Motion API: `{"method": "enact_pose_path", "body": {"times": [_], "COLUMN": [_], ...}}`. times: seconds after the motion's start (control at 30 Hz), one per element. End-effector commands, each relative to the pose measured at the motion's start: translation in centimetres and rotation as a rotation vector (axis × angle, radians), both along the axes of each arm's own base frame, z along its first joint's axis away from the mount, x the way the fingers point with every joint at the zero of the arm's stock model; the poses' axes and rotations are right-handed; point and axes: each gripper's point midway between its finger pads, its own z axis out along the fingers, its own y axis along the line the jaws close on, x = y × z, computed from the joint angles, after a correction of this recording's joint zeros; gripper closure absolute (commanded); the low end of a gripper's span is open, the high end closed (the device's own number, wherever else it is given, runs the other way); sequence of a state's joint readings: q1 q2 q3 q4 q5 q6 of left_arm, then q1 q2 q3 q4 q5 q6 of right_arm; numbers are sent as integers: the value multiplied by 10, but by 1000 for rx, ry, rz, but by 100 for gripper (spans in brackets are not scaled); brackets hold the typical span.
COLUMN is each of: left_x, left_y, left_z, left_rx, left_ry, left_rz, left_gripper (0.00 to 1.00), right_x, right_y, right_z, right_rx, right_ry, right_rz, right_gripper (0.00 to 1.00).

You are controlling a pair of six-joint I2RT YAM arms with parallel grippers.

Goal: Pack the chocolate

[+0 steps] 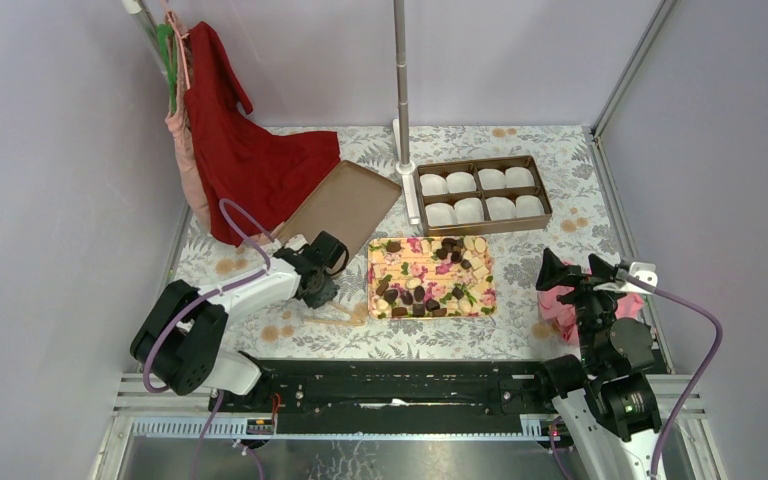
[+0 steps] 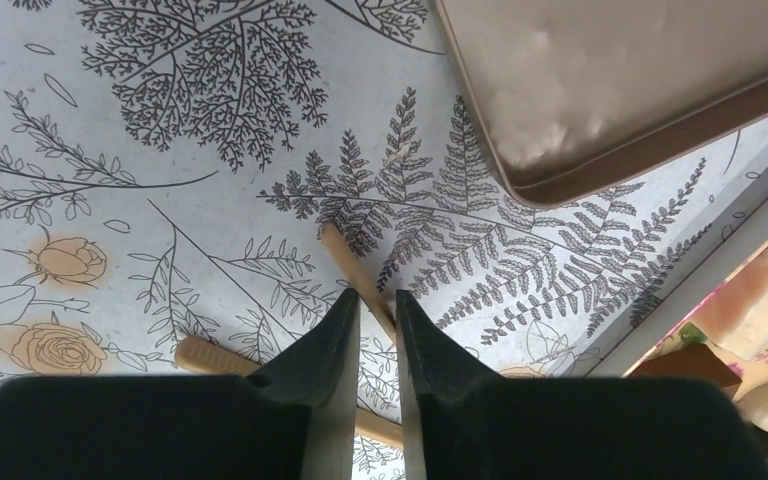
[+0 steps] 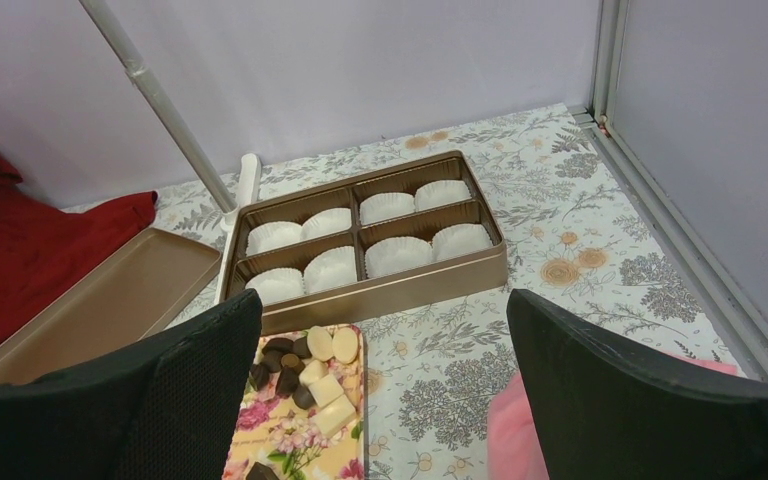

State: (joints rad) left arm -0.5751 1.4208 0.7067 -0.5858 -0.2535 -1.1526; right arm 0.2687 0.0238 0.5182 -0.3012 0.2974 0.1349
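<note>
The chocolate (image 1: 418,295) lies as several dark pieces, mixed with pale ones, on a floral tray (image 1: 488,300) at mid-table. The right wrist view shows the dark pieces (image 3: 280,365) at the tray's (image 3: 290,435) far end. My left gripper (image 1: 324,298) is down at the tablecloth left of the tray. Its jaws (image 2: 377,300) stand a narrow gap apart astride one arm of a pair of wooden tongs (image 2: 345,255) lying flat. My right gripper (image 1: 575,270) hovers wide open and empty right of the tray, also seen as (image 3: 380,300).
A gold box (image 1: 480,224) holding several white paper cups (image 1: 470,195) stands behind the tray. Its lid (image 1: 340,208) lies tilted at the left by a red cloth (image 1: 250,150). A metal pole (image 1: 400,80) rises at the back. A pink object (image 1: 560,310) lies under the right gripper.
</note>
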Motion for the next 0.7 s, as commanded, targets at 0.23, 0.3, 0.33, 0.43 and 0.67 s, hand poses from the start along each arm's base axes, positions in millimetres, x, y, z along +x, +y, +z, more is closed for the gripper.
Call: {"method": "enact_pose_path", "body": {"times": [0.23,0.3,0.33,0.43,0.67], "left_x": [-5,-4,-3,2,18], "left_y": [25,28,28,27,24], "left_z": [-11,-7,-3,9,60], "left_rx": [31,27,23,8,-70], "left_ry": [-15,-38,-52,-105,-307], "left_rz": [56,59,55,46,30], "left_gripper": [100,100,100,100,100], "right_x": [-3,-3,-3,-3,-2], "right_y": [0,3,4,8,24], "right_z": [18,19,19,19,22], "right_rx": [4,7,6,4,2], "right_ry": [-72,-75,-75,-74,-62], "right_rz": [3,22,28,48,131], "right_gripper": [0,0,0,0,0]}}
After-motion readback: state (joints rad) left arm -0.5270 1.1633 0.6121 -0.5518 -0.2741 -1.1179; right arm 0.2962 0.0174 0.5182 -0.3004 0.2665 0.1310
